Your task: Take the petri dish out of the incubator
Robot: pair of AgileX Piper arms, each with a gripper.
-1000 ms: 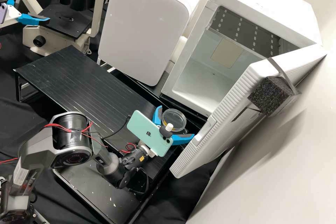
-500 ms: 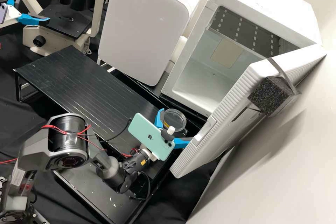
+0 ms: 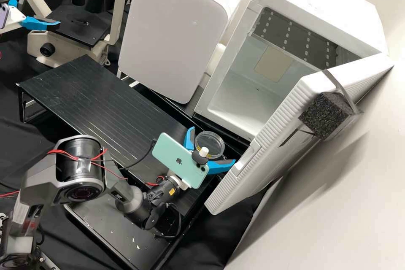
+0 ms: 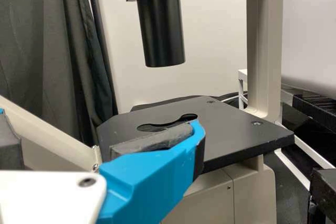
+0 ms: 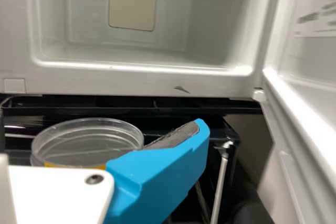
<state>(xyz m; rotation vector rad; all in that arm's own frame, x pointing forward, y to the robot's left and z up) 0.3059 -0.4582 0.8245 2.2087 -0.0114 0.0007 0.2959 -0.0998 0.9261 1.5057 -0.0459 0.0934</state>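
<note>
In the high view, my right gripper [image 3: 213, 145] is open on the black bench in front of the incubator [image 3: 238, 114], one finger on each side of the clear, round petri dish [image 3: 210, 141]. The dish lies flat outside the incubator, with some yellow at its lower edge. The right wrist view has the dish [image 5: 89, 142] beside one blue finger of the right gripper [image 5: 100, 129]; contact cannot be told. Far off at the upper left, my left gripper [image 3: 42, 8] stands open by the microscope; in the left wrist view the gripper [image 4: 100, 121] holds nothing.
The incubator door [image 3: 270, 135] hangs open close to the right gripper's outer finger, with a black foam block [image 3: 325, 114] strapped on. A long black stand [image 3: 97, 97] runs left of the gripper. A white cabinet [image 3: 173, 29] and a microscope [image 3: 80, 27] stand behind.
Compared with half a second ago, the right gripper has shifted slightly up the picture and its fingers stand wider apart. The arm's elbow has moved a little left. The left gripper and the dish stay put.
</note>
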